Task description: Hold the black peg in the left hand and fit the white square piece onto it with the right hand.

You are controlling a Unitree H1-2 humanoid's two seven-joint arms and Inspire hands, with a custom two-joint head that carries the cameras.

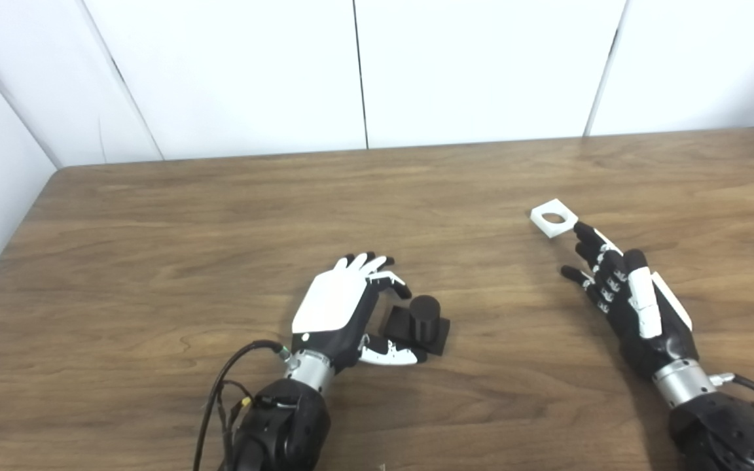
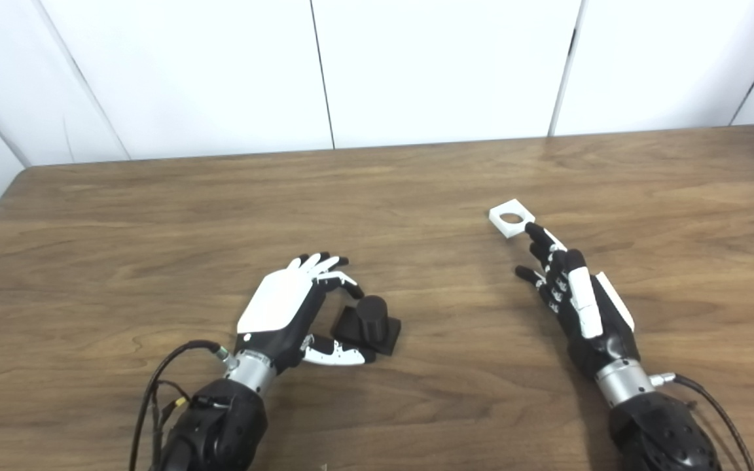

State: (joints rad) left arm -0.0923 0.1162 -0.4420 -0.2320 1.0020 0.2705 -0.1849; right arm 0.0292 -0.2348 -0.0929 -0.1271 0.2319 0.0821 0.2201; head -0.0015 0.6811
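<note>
Resting on the wooden table, the black peg stood upright: a short round post rising from a flat square base, near the front middle of the tabletop. The left hand sat just beside it on the peg's left, palm turned toward the peg, fingers curled over above the base and thumb stretched along the table at the base's near edge. The thumb tip looked to be touching or nearly touching the base, but the hand had not closed on the peg; its fingers were apart and it held nothing.

The white square piece, a flat plate with a round hole through its middle, lay on the table well to the right of the peg and farther back. The right hand was spread out loosely with fingers extended toward that piece, grasping nothing. Its longest fingertip reached just beside the plate's near corner; whether it touched could not be told.

White wall panels stood behind the table.
</note>
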